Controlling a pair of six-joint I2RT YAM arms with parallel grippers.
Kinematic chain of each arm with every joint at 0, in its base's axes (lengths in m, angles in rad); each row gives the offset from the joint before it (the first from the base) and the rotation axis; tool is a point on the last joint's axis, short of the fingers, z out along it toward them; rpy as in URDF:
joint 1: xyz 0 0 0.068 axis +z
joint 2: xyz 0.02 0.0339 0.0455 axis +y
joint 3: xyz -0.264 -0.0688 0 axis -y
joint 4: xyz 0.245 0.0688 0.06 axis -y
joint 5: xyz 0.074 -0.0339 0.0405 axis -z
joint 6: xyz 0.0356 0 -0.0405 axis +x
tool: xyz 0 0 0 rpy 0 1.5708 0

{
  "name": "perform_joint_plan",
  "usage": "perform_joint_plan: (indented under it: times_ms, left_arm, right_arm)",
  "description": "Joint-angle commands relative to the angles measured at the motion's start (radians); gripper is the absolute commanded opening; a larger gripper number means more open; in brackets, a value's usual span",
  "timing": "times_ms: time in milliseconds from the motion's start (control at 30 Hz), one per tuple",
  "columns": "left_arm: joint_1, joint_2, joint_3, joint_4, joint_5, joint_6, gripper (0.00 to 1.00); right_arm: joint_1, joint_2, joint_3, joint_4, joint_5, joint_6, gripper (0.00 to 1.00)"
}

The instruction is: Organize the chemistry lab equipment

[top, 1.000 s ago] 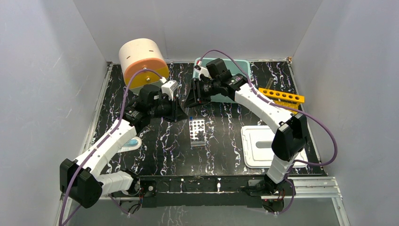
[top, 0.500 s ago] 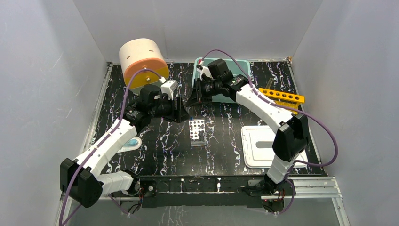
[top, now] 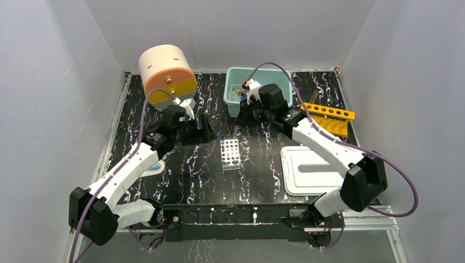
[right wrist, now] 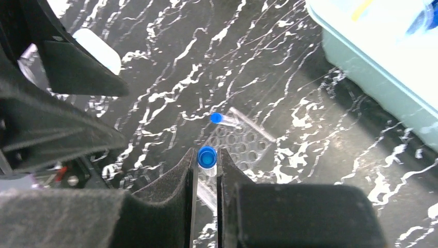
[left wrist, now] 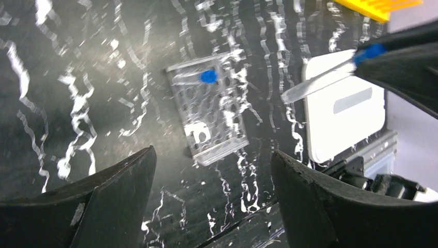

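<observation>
Over black, white-veined tabletop (top: pixel 263 159), right fingers (right wrist: pixel 170 191) pinch a blue-capped clear tube (right wrist: pixel 207 157); left fingers (left wrist: pixel 103 206) gape wide.

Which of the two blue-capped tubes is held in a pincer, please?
The tube clamped in the right pincer; the other stands upright in a hole of the clear well plate.

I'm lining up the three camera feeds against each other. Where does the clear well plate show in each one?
Top external: the clear well plate lies mid-table, between the two arms.
Left wrist: it sits at the centre of the picture, tilted.
Right wrist: it is just below centre, partly hidden.
Shared landmark: the blue-capped tube standing in a hole at one end of the plate.
</observation>
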Motion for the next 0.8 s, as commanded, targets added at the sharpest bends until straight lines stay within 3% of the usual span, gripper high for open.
perform_joint_plan:
  times_ms: [0,233,767]
  left_arm:
    - [0.032,-0.011,-0.050,-0.090,-0.137,-0.143,0.77]
    - [0.055,0.018,-0.106,-0.178,-0.253,-0.230,0.73]
    - [0.150,0.145,-0.150,-0.216,-0.063,-0.230,0.73]
  right_arm:
    - [0.015,-0.095,-0.127,0.246,0.084,-0.132,0.19]
    - [0.066,-0.099,-0.204,0.399,0.134,-0.217,0.19]
    - [0.120,-0.052,-0.407,0.688,0.021,-0.354,0.17]
